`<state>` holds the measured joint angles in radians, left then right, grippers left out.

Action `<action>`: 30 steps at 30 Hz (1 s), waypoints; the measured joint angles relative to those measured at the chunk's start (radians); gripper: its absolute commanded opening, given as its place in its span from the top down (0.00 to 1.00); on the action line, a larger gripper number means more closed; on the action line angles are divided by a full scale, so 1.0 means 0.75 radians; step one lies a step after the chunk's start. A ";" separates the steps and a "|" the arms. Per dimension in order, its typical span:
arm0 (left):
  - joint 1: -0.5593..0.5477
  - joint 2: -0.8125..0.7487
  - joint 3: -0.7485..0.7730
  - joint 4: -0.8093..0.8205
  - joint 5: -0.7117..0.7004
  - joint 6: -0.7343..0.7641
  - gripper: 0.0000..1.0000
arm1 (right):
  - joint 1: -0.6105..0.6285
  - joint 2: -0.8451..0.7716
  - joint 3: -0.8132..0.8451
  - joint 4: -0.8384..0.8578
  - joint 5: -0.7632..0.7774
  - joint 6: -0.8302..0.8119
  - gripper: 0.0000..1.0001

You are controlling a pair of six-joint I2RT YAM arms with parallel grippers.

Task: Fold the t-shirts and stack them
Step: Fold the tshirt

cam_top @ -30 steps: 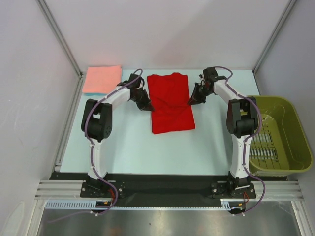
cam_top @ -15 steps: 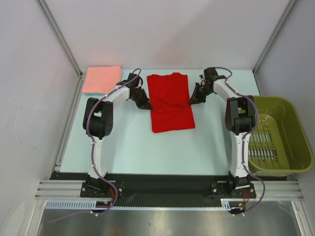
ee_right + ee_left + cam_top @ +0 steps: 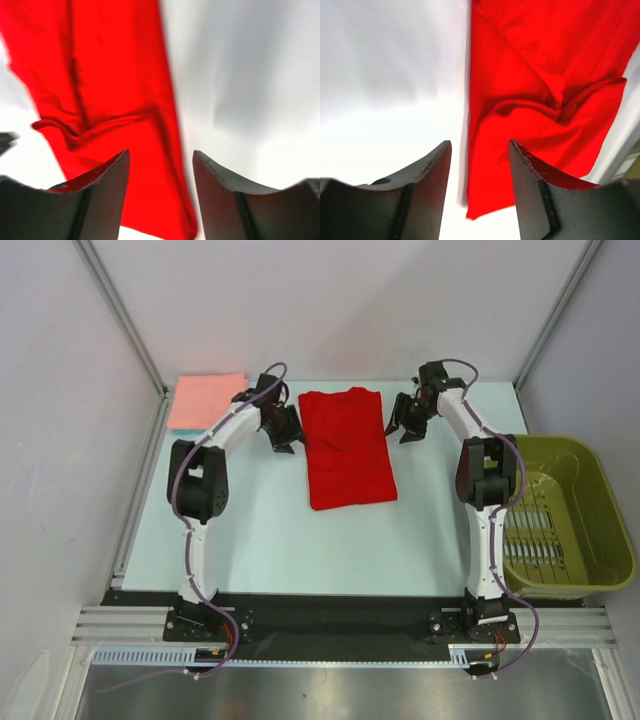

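A bright red t-shirt [image 3: 345,445] lies flat in a long narrow fold at the table's middle, with a wrinkle across its centre [image 3: 545,75] [image 3: 110,75]. A salmon-pink t-shirt [image 3: 207,400] sits folded at the far left corner. My left gripper [image 3: 283,443] hovers just off the red shirt's left edge. It is open and holds nothing [image 3: 480,145]. On the other side my right gripper [image 3: 403,432] stands off the right edge, also open and holding nothing [image 3: 160,155]. Each wrist view shows the shirt's side edge lying below the gap between the fingers.
An olive-green plastic basket [image 3: 600,490] stands at the right edge of the table, beside the right arm. Metal frame posts [image 3: 125,325] rise at the back corners. The light-blue table top [image 3: 270,530] stretches in front of the red shirt.
Both grippers have opened and let go of the red shirt's side edges. Each has drawn back outward and toward the far side, away from the shirt. The shirt lies still.
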<state>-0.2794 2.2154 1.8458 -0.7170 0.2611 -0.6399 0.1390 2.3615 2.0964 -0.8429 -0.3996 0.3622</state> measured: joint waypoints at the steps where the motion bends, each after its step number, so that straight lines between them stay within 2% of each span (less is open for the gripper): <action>1: -0.005 -0.024 -0.004 -0.013 -0.023 0.026 0.45 | 0.000 0.000 0.020 -0.033 0.036 -0.017 0.39; 2: -0.009 -0.059 -0.020 -0.015 -0.040 0.055 0.47 | 0.004 -0.015 0.028 -0.057 0.077 -0.039 0.39; 6: -0.053 -0.270 -0.210 0.063 0.023 0.121 0.77 | 0.031 -0.187 -0.202 -0.062 0.123 -0.078 0.45; 9: -0.172 -0.417 -0.432 0.174 0.129 0.115 0.85 | 0.108 -0.379 -0.482 0.006 0.059 -0.069 0.54; 10: -0.217 -0.435 -0.496 0.216 0.165 0.103 0.85 | 0.148 -0.429 -0.554 0.020 0.031 -0.060 0.60; 11: -0.259 -0.444 -0.561 0.266 0.196 0.088 0.86 | 0.187 -0.467 -0.605 0.030 -0.008 -0.050 0.78; 14: -0.351 -0.426 -0.718 0.356 0.277 0.044 0.87 | 0.301 -0.498 -0.695 0.105 -0.137 -0.011 1.00; 21: -0.317 -0.331 -0.765 0.387 0.292 0.019 0.93 | 0.401 -0.330 -0.689 0.161 -0.291 0.019 1.00; 25: -0.289 -0.337 -0.765 0.438 0.298 0.008 0.93 | 0.396 -0.220 -0.661 0.157 -0.328 0.015 1.00; 30: -0.278 -0.355 -0.765 0.482 0.334 -0.023 0.93 | 0.366 -0.192 -0.643 0.141 -0.380 0.014 1.00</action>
<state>-0.4877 1.9491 1.2716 -0.3553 0.5117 -0.6575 0.4137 2.2177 1.6138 -0.7372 -0.6846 0.3725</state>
